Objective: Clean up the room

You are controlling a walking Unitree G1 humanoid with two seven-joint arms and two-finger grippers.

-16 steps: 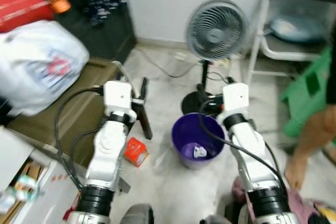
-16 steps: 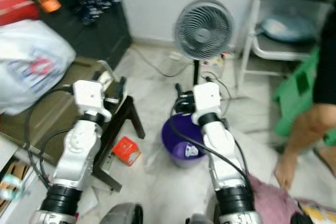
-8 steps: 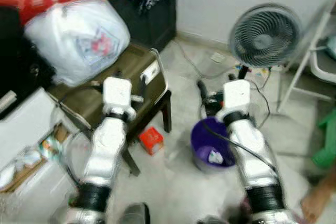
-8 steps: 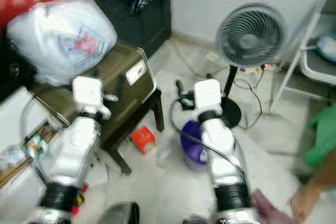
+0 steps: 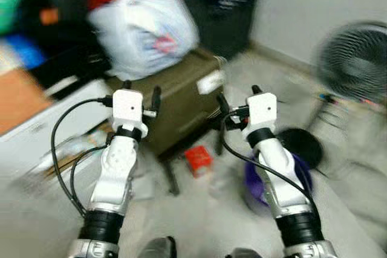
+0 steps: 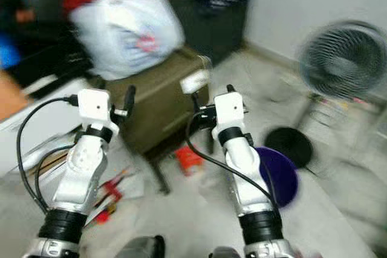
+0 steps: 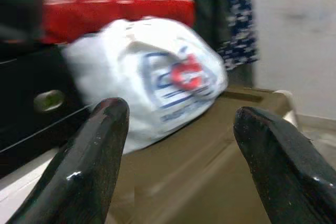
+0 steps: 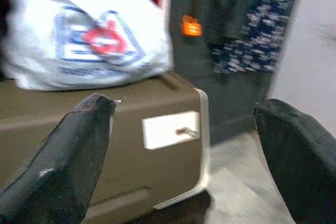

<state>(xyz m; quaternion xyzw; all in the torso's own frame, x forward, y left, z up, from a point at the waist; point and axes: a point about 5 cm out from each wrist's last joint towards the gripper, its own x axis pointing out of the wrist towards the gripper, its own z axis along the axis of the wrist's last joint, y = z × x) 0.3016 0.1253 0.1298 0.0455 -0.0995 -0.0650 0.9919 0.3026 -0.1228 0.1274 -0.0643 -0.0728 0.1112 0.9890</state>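
We see a blurred room from our head cameras. A purple bucket (image 5: 300,176) stands on the floor, partly hidden behind our right arm; what lies in it we cannot tell. An olive-brown suitcase (image 5: 181,104) rests on a low dark stand, and a white plastic bag (image 5: 145,25) with a red and blue print sits on its far end, bulging, its contents hidden. Behind the bag lies a red bag (image 7: 115,3) on dark furniture.

A small red box (image 5: 198,160) lies on the floor just beside the near corner of the suitcase stand, between our two arms and lower than both grippers. More small red litter (image 6: 109,194) lies on the floor by white papers, near our left arm.

Our left gripper (image 7: 176,145) is raised in the air with its fingers (image 7: 94,150) spread wide apart, holding nothing, facing the white bag across the suitcase top. Our right gripper (image 8: 194,145) is raised too, fingers (image 8: 68,156) wide apart and empty, facing the end of the suitcase with its white label (image 8: 170,128).

A standing fan (image 5: 357,58) is at the right, its round black base (image 5: 299,146) on the floor beside the bucket.
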